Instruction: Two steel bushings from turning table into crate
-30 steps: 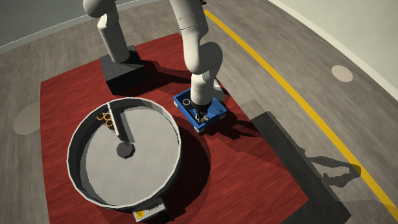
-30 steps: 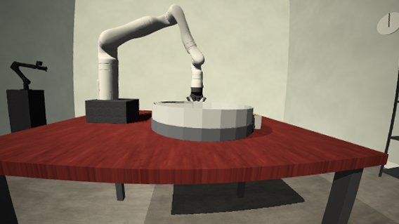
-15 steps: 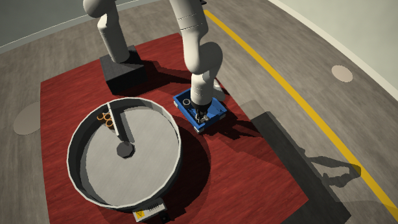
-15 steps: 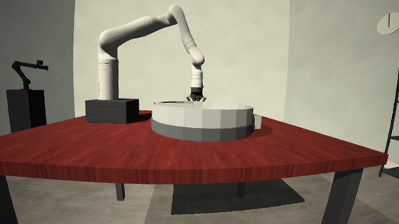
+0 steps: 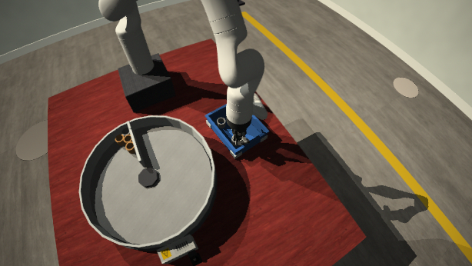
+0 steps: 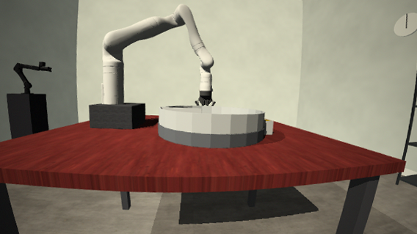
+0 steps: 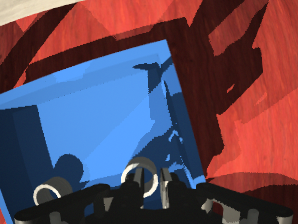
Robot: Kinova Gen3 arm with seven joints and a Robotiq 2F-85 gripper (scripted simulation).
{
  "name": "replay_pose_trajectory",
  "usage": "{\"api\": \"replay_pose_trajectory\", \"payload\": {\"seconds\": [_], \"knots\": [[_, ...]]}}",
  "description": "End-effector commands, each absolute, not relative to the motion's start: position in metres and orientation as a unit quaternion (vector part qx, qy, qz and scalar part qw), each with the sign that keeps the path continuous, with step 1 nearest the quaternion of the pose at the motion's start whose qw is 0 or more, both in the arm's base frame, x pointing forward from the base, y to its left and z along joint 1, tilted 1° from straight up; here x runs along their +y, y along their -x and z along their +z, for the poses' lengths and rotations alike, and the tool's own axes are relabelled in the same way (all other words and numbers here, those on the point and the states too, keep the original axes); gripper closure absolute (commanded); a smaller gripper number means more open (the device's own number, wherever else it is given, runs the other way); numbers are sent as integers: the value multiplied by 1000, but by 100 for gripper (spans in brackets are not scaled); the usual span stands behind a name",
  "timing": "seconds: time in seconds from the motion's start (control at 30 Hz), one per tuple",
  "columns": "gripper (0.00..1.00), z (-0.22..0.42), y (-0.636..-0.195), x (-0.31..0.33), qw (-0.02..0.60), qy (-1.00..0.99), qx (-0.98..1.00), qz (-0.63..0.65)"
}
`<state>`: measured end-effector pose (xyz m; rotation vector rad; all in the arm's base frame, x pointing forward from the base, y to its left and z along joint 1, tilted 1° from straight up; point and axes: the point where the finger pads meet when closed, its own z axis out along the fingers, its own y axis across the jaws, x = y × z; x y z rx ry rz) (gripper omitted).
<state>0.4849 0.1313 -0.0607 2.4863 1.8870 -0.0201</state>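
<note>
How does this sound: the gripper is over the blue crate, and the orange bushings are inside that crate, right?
Not quite: the orange bushings are on the turning table, beside the white divider, as the top view shows. The gripper is indeed over the blue crate.
</note>
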Motion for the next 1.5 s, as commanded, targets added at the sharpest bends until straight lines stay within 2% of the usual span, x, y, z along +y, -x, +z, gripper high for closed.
{"api": "replay_pose_trajectory", "payload": {"seconds": [0.0,1.47], "knots": [[84,-56,-486,131,11,-796,605,-6],[84,-47,-487,134,9,-796,605,-3]]}}
